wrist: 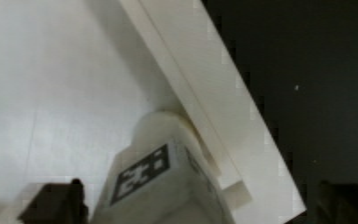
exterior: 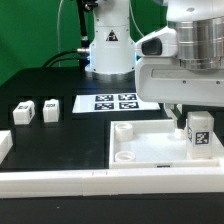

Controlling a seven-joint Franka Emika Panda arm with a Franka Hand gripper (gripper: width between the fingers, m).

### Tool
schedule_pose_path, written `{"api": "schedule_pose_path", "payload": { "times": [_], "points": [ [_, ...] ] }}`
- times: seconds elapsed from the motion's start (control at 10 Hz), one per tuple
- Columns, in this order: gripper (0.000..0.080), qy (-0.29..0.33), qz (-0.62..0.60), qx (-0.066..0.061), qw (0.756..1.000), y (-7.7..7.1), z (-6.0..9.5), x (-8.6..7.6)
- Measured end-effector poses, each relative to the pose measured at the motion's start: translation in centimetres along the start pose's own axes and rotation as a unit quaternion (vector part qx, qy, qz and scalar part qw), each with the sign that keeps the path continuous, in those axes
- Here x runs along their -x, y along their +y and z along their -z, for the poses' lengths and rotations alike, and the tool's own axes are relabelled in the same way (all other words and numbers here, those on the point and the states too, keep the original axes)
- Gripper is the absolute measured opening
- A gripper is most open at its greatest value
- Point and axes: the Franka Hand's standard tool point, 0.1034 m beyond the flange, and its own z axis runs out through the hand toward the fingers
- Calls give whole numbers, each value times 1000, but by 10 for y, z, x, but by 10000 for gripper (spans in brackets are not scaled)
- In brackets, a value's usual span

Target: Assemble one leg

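One leg [exterior: 198, 133], a small white block with a black-and-white tag, stands upright in the right corner of the large white tray-like piece [exterior: 140, 150]. My gripper [exterior: 188, 115] hangs just above and around this leg. In the wrist view the leg [wrist: 158, 170] sits next to the tray's raised rim [wrist: 202, 90], between my two dark fingertips [wrist: 55, 200], which stand wide apart and do not touch it. The gripper [wrist: 199, 205] is open. Two more legs [exterior: 23, 113] [exterior: 50, 110] lie at the exterior view's left.
The marker board [exterior: 107, 102] lies behind the tray. Another white part [exterior: 4, 146] sits at the far left edge. A long white rail [exterior: 60, 181] runs along the front. The robot base [exterior: 108, 45] stands at the back.
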Motion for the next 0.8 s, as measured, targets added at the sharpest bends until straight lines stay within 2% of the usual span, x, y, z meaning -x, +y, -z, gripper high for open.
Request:
{"api": "schedule_pose_path", "payload": {
  "times": [0.3, 0.7, 0.8],
  "points": [
    [649, -2, 183, 10, 983, 1, 7, -6],
    [649, -4, 219, 10, 976, 1, 7, -6],
    [539, -4, 219, 10, 976, 1, 7, -6]
  ]
}}
